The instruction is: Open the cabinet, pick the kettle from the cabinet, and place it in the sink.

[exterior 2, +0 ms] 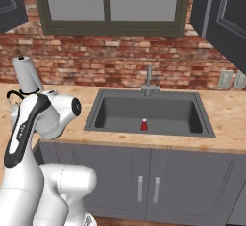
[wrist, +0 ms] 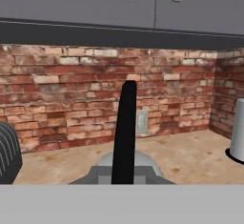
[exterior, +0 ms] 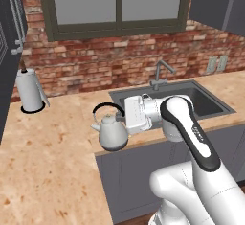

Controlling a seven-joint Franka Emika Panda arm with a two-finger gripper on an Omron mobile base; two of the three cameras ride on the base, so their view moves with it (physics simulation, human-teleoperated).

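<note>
My gripper (wrist: 125, 173) is clamped on the kettle's (exterior: 112, 132) black handle, over the counter (exterior: 48, 142) left of the sink (exterior 2: 149, 112). My right camera shows a little red cup (exterior 2: 143, 124) in the sink.

Kettle (exterior: 112, 132) apparently held up over the counter (exterior: 48, 142), left of the sink (exterior: 210, 105).

Both base views sit high behind the robot and look down at the sink (exterior: 201, 99), one from the sink's left side and one from straight in front of the sink (exterior 2: 149, 112). They share the sink and the brick wall (exterior 2: 120, 66) behind it. The hand view sits low and very near, facing the brick side wall (wrist: 71, 99) to the left of the sink.
</note>
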